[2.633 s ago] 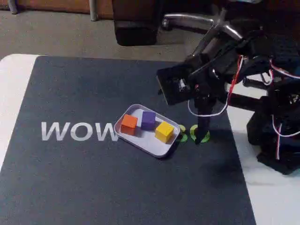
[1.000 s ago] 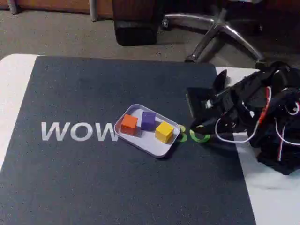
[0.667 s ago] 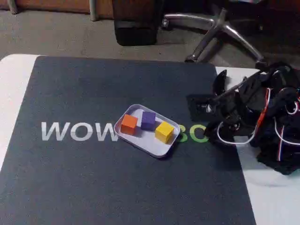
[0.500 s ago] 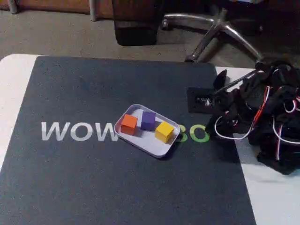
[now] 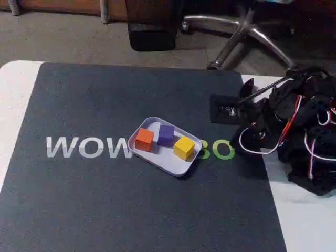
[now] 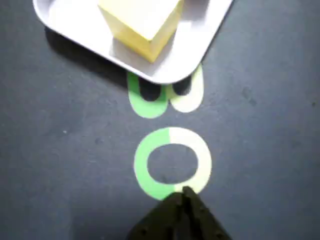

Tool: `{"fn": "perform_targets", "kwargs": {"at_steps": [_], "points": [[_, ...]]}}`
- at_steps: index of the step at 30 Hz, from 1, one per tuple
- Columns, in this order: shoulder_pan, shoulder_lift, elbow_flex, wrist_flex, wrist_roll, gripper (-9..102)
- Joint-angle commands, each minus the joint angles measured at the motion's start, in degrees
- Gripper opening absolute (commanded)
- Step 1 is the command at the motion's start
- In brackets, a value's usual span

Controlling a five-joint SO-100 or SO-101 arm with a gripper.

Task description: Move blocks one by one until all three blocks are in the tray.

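All three blocks lie inside the pale tray (image 5: 159, 161) at the middle of the dark mat: orange (image 5: 144, 139) on the left, purple (image 5: 166, 134) in the middle, yellow (image 5: 184, 147) on the right. The wrist view looks down on the yellow block (image 6: 142, 20) in the tray's corner (image 6: 197, 52). My gripper (image 6: 183, 193) is shut, its fingers meeting in a point with nothing between them, just short of a green ring printed on the mat. In the fixed view the gripper (image 5: 239, 146) sits low at the right, apart from the tray.
The mat (image 5: 105, 205) carries white "WOW" lettering (image 5: 86, 147) and green letters (image 5: 223, 151) right of the tray. The folded arm with its red and white wires (image 5: 304, 142) stands on the white table's right side. A chair base (image 5: 247, 31) is behind the table.
The arm has drawn back from beside the tray to the right and folded down low. The three blocks and the tray have not moved.
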State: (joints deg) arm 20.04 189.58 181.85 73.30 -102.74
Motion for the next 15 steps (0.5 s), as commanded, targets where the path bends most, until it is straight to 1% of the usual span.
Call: {"fn": "perform_targets", "kwargs": {"at_steps": [1,15], "points": [[0.8,0.0,-0.3,0.5,0.3,-5],[2.9,0.0,-0.3,0.5,0.3,-5]]}}
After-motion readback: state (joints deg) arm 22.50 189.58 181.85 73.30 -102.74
